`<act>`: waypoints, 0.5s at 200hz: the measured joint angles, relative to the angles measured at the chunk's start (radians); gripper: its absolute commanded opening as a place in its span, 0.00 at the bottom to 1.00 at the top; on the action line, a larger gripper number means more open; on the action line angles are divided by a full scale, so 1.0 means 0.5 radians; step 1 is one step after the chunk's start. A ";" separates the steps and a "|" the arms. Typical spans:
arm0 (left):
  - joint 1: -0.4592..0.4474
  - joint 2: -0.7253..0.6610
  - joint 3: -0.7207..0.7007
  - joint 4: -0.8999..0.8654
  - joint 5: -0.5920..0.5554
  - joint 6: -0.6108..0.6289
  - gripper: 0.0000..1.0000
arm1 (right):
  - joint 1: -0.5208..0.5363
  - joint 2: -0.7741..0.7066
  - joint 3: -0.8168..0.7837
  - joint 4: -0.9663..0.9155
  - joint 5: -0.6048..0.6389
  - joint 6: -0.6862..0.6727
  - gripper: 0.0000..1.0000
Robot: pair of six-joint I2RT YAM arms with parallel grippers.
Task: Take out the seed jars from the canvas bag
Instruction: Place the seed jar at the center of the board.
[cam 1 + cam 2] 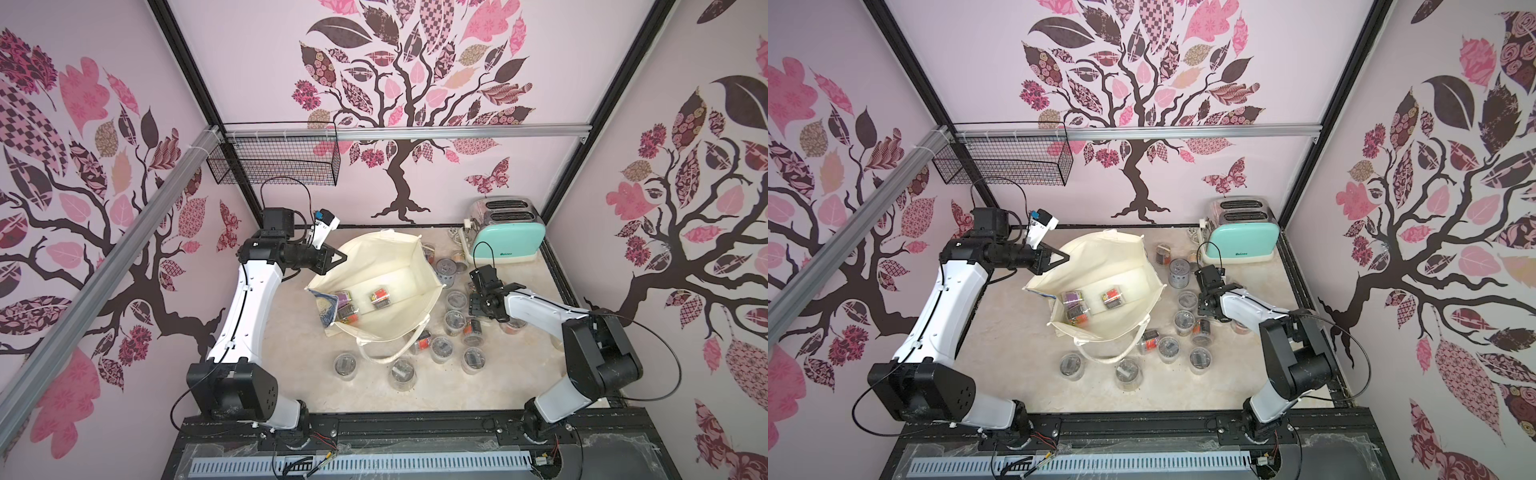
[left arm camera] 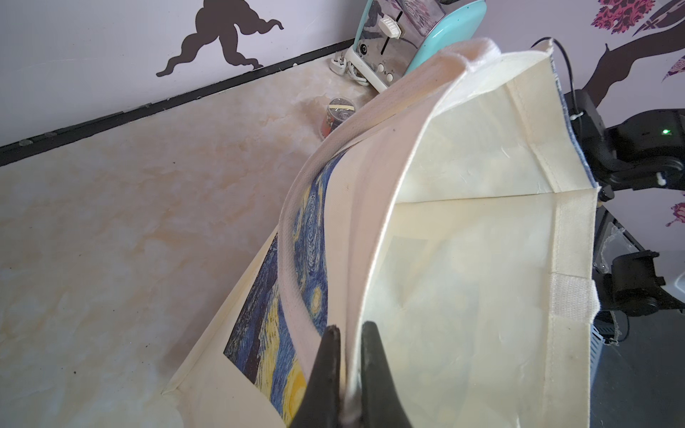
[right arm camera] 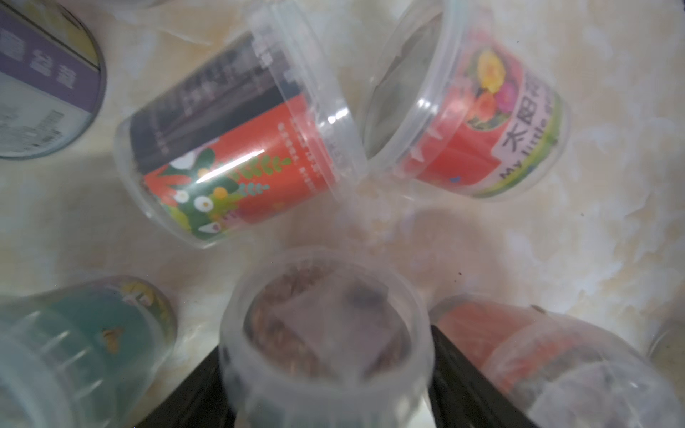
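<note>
Sitting btwn R claw (image 3: 326,346) jaws: jar (image 3: 326,315)

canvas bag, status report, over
Left gripper shut on canvas bag rim, holding it open. Right gripper straddling a seed jar over the table, grip unclear. About three jars inside the bag. Landing spot crowded with loose jars.

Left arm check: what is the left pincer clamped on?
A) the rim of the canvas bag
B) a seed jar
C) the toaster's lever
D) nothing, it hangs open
A: the left wrist view shows the left pincer shut on the cream top edge of the canvas bag, and both top views show it at the bag's mouth.
</note>
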 measured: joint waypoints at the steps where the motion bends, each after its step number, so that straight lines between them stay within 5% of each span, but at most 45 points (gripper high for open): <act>1: 0.000 0.000 0.000 0.000 0.000 0.000 0.00 | 0.000 0.002 0.000 0.002 0.002 -0.003 0.82; 57: 0.000 0.010 0.000 -0.001 0.016 0.005 0.00 | 0.000 -0.037 0.034 -0.021 -0.008 -0.014 0.85; 100: 0.001 0.010 0.000 -0.013 0.037 0.023 0.00 | 0.014 -0.385 0.321 -0.175 -0.142 -0.018 0.84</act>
